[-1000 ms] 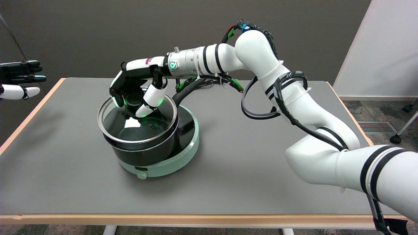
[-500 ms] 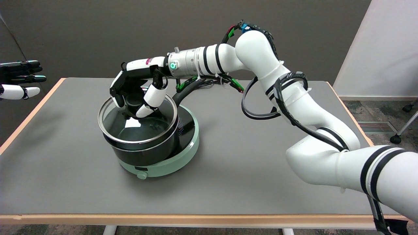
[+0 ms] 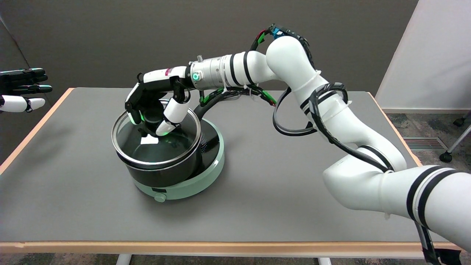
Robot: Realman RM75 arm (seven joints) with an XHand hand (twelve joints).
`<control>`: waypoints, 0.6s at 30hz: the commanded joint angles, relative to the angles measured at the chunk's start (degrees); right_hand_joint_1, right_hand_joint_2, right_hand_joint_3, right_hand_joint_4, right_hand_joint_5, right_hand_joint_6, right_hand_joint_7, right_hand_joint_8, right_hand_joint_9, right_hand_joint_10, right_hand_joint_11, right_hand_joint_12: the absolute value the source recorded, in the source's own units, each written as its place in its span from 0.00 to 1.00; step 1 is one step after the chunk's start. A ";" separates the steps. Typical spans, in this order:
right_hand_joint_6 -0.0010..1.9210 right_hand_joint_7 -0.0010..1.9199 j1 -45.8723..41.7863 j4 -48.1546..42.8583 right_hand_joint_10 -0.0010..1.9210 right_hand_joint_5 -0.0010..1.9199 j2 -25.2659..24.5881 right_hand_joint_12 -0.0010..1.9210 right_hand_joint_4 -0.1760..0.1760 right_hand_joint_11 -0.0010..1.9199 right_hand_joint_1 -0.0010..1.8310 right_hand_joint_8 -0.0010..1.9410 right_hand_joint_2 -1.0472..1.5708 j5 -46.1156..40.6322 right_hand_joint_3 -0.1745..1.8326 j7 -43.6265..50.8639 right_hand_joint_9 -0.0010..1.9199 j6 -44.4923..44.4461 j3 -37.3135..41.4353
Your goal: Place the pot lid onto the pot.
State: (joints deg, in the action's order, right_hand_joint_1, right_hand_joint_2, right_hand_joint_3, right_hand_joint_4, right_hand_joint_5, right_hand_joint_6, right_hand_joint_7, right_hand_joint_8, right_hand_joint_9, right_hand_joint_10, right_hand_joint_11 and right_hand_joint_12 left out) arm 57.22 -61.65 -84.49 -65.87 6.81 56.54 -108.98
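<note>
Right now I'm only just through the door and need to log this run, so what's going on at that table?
The robot's right hand grips the knob of a glass pot lid and holds it over a black pot. The pot stands on a pale green hot plate on the grey table. The lid looks nearly level and about seated on the pot's rim, with the hand not yet let go. The left hand hangs idle at the far left.

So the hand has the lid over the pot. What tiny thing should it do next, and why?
Probably ease the lid down a touch, then let go. The right hand grips the knob of the glass pot lid, and the lid's metal rim still sits slightly above the black pot's rim at the front, the pot resting on the green cooker. If a gap remains on the hidden far side, close that too before letting go.
</note>
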 commanded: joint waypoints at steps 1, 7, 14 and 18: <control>0.59 0.37 -0.69 -1.23 0.91 0.37 0.40 1.00 0.89 0.19 0.80 0.74 0.82 0.16 0.23 0.00 0.32 0.37 0.00; 0.58 0.37 -0.61 -1.23 0.90 0.37 0.43 1.00 0.88 0.18 0.80 0.73 0.83 0.16 0.22 0.00 0.32 0.37 0.00; 0.54 0.39 -0.61 -1.23 0.78 0.38 0.48 1.00 0.92 0.15 0.72 0.74 0.81 0.16 0.25 0.00 0.35 0.37 0.00; 0.53 0.41 -0.61 -1.20 0.75 0.36 0.48 1.00 1.00 0.13 0.65 0.49 0.72 0.16 0.57 0.00 0.34 0.37 0.08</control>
State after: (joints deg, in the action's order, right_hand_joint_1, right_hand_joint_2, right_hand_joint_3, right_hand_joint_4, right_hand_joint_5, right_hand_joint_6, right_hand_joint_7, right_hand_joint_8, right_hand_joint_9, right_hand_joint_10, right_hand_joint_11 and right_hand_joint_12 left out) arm 56.71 -62.62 -84.13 -65.77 6.82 56.83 -108.98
